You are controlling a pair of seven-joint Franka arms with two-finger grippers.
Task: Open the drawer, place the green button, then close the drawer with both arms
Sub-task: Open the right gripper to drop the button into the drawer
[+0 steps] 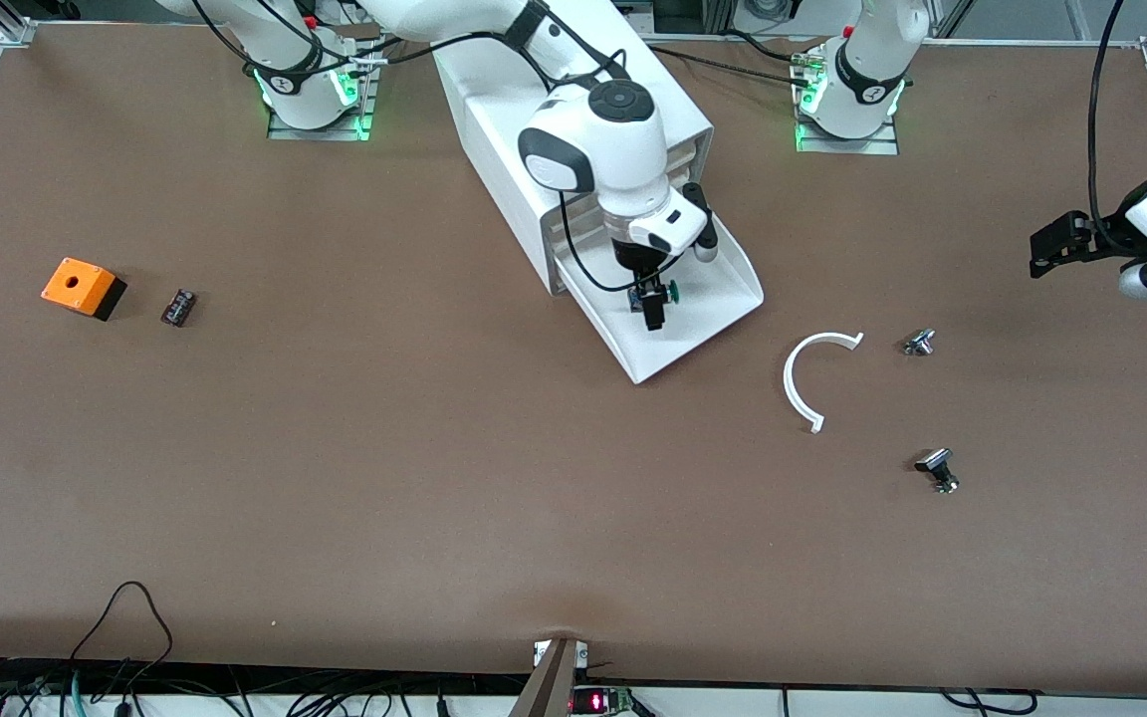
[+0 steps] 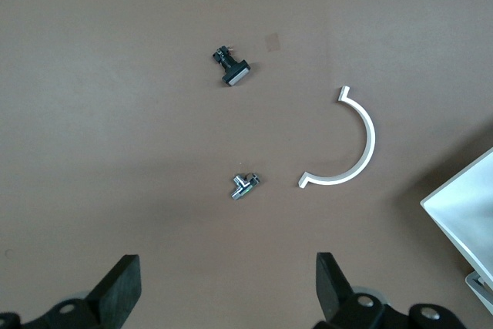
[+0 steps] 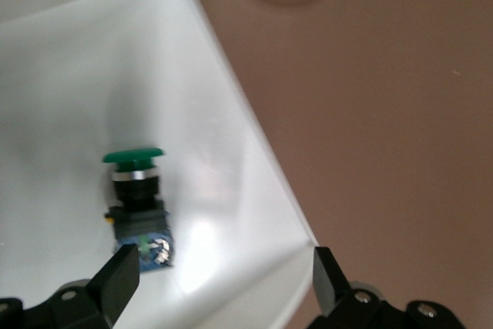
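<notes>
The drawer (image 1: 708,324), the lowest one of the white cabinet (image 1: 504,129), is pulled out toward the front camera. The button (image 1: 669,292), with its green cap and dark body, lies on its side on the drawer's white floor (image 3: 69,90). My right gripper (image 1: 651,305) hangs low over the drawer, open. In the right wrist view the button (image 3: 135,198) rests just off one fingertip (image 3: 115,283) and nothing sits between the fingers of the right gripper (image 3: 219,283). My left gripper (image 1: 1053,249) waits open over the table at the left arm's end, and the left wrist view shows it (image 2: 229,283) empty above the table.
A white half-ring (image 1: 812,376) lies near the drawer's outer corner, with two small metal parts (image 1: 919,343) (image 1: 938,468) toward the left arm's end. An orange cube with a hole (image 1: 83,287) and a small black-and-red block (image 1: 178,307) lie toward the right arm's end.
</notes>
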